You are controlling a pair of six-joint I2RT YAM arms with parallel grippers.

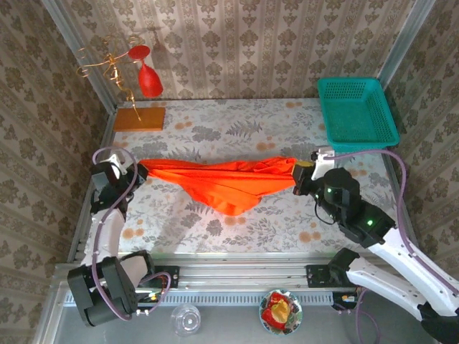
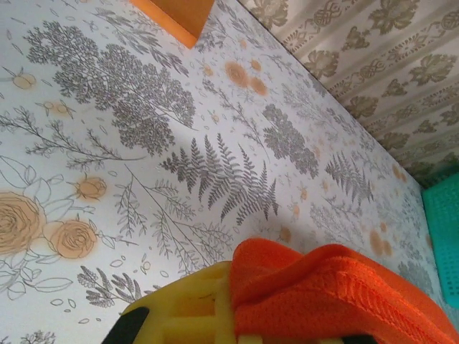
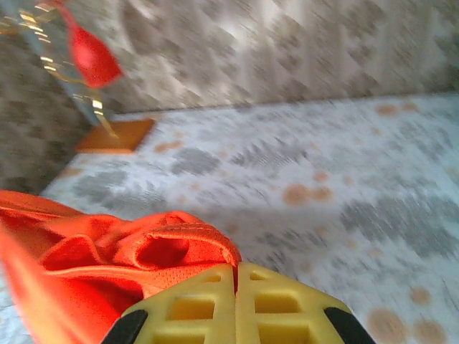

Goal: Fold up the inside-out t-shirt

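**Orange-red shirt strung between two closed grippers**

And here we are, with the inside-out t-shirt (image 1: 222, 180) pulled into a long band across the middle of the flowered table (image 1: 237, 125), running left to right. The left gripper (image 1: 141, 169) has the left end and its jaws are clamped on the cloth. Through the left wrist camera, a yellow finger (image 2: 179, 312) sits at the bottom with orange weave bunched over it. Over on the right, the right gripper (image 1: 296, 174) has the other end, also closed on cloth. In its wrist view the two yellow fingers (image 3: 186, 308) press flat together, with a folded hem pinched at their tips and loose folds spilling to the left.

Between the two grips the shirt is bunched and wrinkled, and its middle sags in a rounded belly toward the near edge. I cannot tell whether that belly rests on the table or hangs just above it.

Around the shirt, a teal basket (image 1: 358, 111) sits at the far right corner, well apart from it. At the far left there is an orange-brown board (image 1: 140, 118), and a red wine glass (image 1: 148, 79) hangs upside down from a gold wire stand (image 1: 107, 64) above it. Down on the near rail sit a small bowl (image 1: 280, 310) and a clear glass (image 1: 186, 319).
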